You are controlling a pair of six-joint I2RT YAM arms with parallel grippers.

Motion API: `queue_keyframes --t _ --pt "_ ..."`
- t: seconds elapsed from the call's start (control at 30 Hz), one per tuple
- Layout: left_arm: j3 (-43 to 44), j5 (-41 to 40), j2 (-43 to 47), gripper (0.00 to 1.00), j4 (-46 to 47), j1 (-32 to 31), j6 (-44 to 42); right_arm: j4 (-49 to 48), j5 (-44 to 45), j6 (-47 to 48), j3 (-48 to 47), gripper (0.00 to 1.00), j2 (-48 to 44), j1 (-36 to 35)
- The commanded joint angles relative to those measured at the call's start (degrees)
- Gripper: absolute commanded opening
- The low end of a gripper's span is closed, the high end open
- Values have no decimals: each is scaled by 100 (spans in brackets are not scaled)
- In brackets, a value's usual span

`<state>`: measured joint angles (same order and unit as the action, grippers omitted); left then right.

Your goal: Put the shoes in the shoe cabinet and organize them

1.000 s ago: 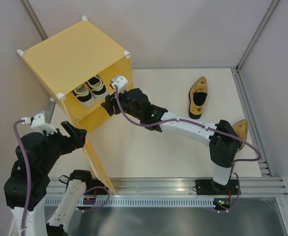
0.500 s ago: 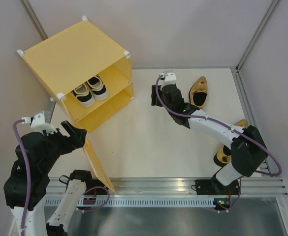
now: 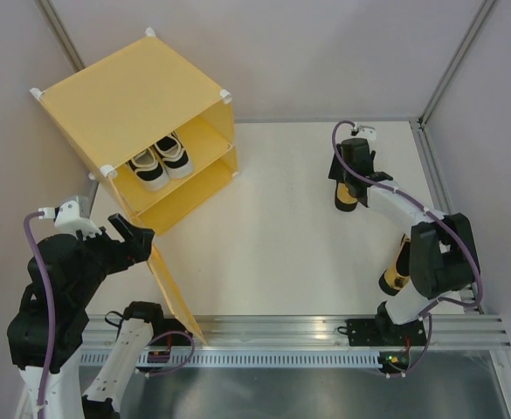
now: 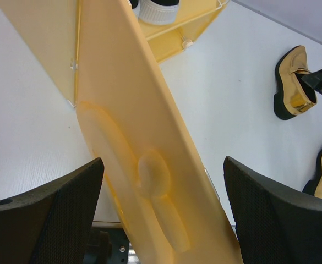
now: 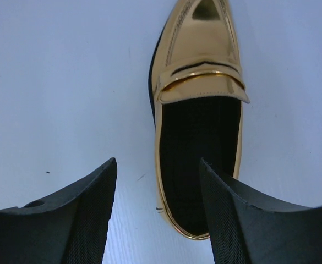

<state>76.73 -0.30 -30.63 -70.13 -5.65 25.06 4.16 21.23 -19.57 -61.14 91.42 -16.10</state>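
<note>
right gripper (image 5: pixel 158 164) hangs jaws apart over a gold slip-on (image 5: pixel 196 110) at the table's (image 3: pixel 264 244) 2 o'clock, clamping nothing; the second gold slip-on (image 3: pixel 395 272) lies at 4 o'clock. both sneakers (image 3: pixel 159 159) sit in the yellow cabinet (image 3: pixel 124 96) at 10 o'clock. left gripper (image 4: pixel 163 165), jaws apart, straddles its door (image 4: pixel 133 132).

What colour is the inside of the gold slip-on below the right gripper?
Black; the gold slip-on shows its lining best in the right wrist view.

bright, even, diffuse light fills all three views, leaving only faint, soft shadows on the white table (image 3: pixel 264 236). the gold slip-on (image 5: pixel 196 60) shows a mild sheen at the top of the right wrist frame. the dark fingers (image 5: pixel 67 220) along the bottom edge look slightly soft.
</note>
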Motion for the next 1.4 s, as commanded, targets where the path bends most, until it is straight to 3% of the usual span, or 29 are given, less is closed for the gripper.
queue_keyframes --t 0.0,0.4,0.57,0.8,0.93,1.07,1.37 --pt "-44 3 -13 92 140 3 122 392 -330 -47 -292 65 393 124" --pt "-105 3 40 92 140 3 69 1463 -1288 437 -1372 52 1396 265" --pt "-70 3 57 92 149 3 61 1789 -1640 586 -1471 37 1441 265" --pt "-79 134 49 92 201 3 69 2193 -1807 770 -1470 25 1353 265" --pt "-97 135 57 92 228 3 61 2483 -1860 972 -1488 2 1326 204" --pt "-53 214 13 92 280 3 69 2572 -1789 973 -1251 1 906 -51" --pt "-53 232 31 92 316 -6 69 2713 -1288 982 -646 1 -324 -1385"
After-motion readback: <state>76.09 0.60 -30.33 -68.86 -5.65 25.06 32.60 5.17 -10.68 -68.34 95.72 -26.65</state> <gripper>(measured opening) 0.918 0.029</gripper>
